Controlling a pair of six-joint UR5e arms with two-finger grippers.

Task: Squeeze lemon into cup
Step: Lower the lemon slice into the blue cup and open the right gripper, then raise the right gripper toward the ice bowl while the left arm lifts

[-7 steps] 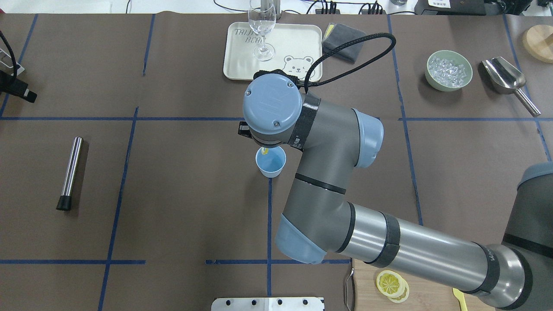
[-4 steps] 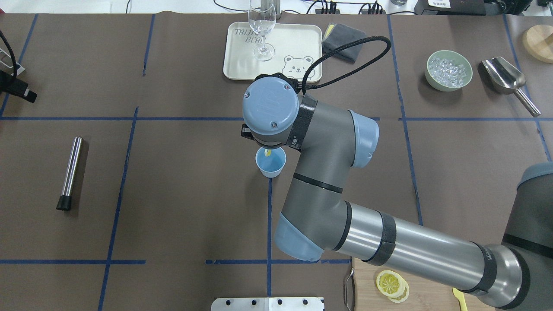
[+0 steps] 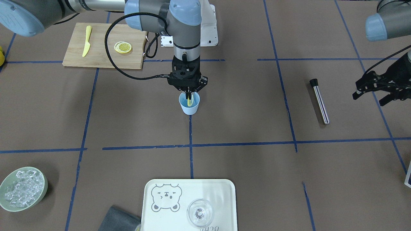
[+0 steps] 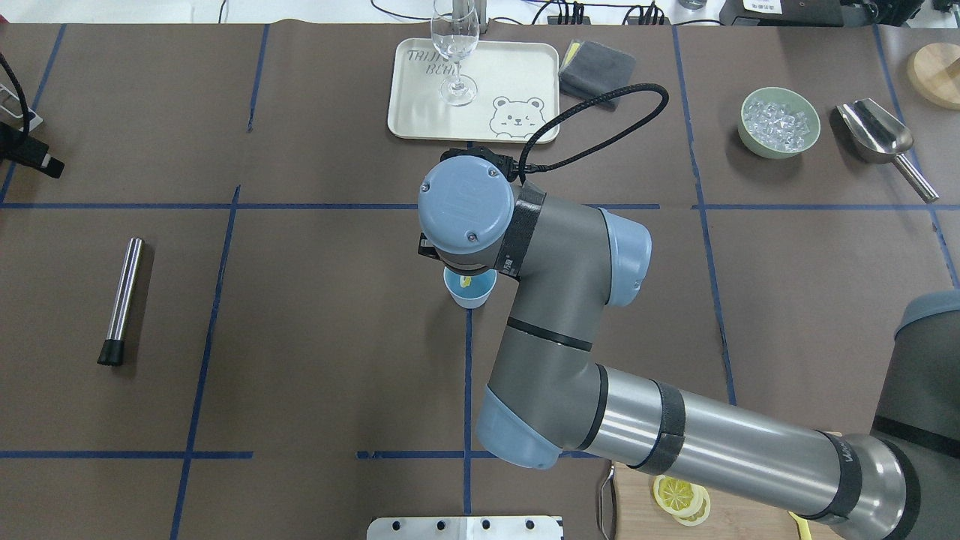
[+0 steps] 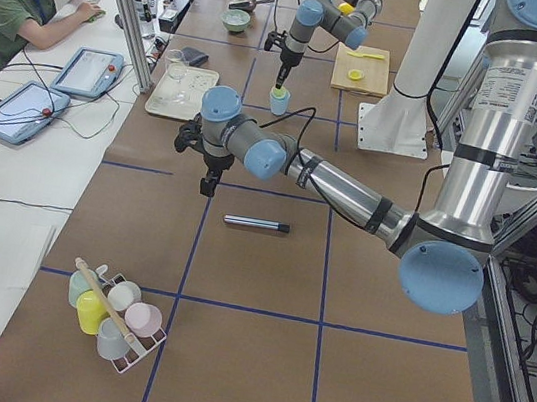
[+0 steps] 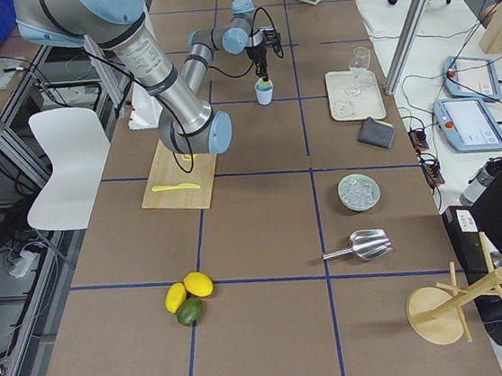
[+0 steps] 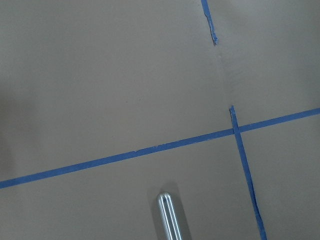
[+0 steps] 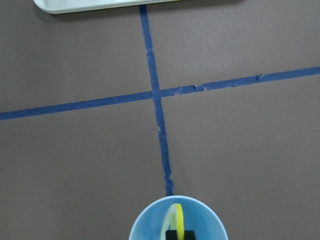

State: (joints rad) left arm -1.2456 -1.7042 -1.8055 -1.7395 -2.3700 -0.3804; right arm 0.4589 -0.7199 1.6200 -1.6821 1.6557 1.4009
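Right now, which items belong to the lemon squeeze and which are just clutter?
In use: lemon slice, light-blue cup, right gripper pinching the slice in the cup's mouth.

Lying about: wine glass, bear tray, bowl of ice, metal scoop, steel muddler, stacked lemon slices, yellow knife, grey cloth, open left gripper.

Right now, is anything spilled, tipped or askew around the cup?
Nothing stands out. The cup stands upright, the right gripper holds the lemon on edge inside its mouth, and the paper around it shows no drips. The glass is upright on the tray.
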